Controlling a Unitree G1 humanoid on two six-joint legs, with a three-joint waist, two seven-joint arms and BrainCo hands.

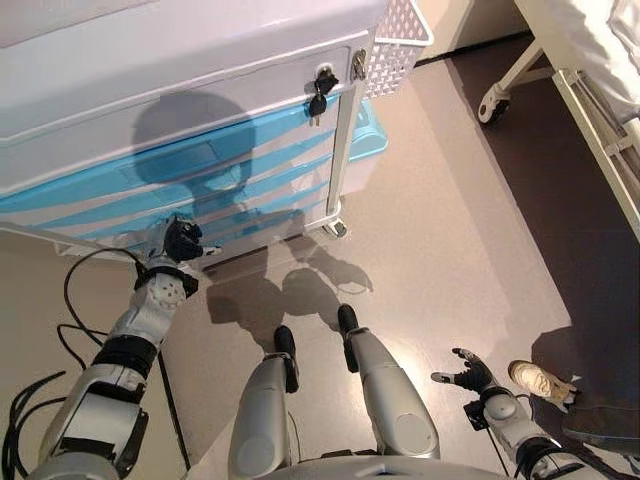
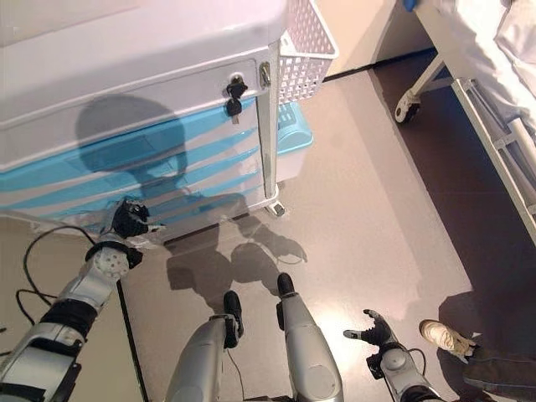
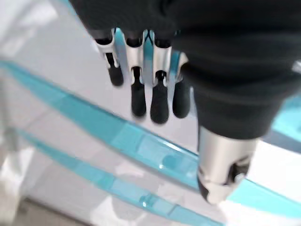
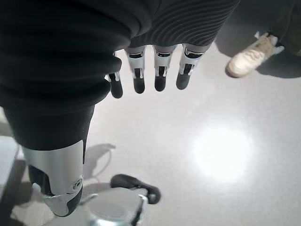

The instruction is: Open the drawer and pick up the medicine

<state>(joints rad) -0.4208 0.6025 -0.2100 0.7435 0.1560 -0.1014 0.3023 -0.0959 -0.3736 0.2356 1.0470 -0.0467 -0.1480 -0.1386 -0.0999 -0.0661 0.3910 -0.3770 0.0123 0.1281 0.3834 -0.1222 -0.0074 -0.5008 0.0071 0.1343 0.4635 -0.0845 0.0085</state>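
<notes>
We are at the reach step: left hand (image 1: 182,241), fingers straight and holding nothing, is at a low blue drawer (image 3: 141,141) of the cart (image 1: 200,60), all drawers closed, medicine unseen, right hand (image 1: 468,376) relaxed over the floor; next, hook the handle and pull

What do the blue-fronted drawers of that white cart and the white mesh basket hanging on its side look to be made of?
The pale blue drawer fronts look like smooth moulded plastic: in the left wrist view their translucent turquoise handle strips catch glossy highlights. The white perforated basket has an even lattice of small holes, so it is probably plastic too, though painted wire mesh cannot be ruled out.
</notes>
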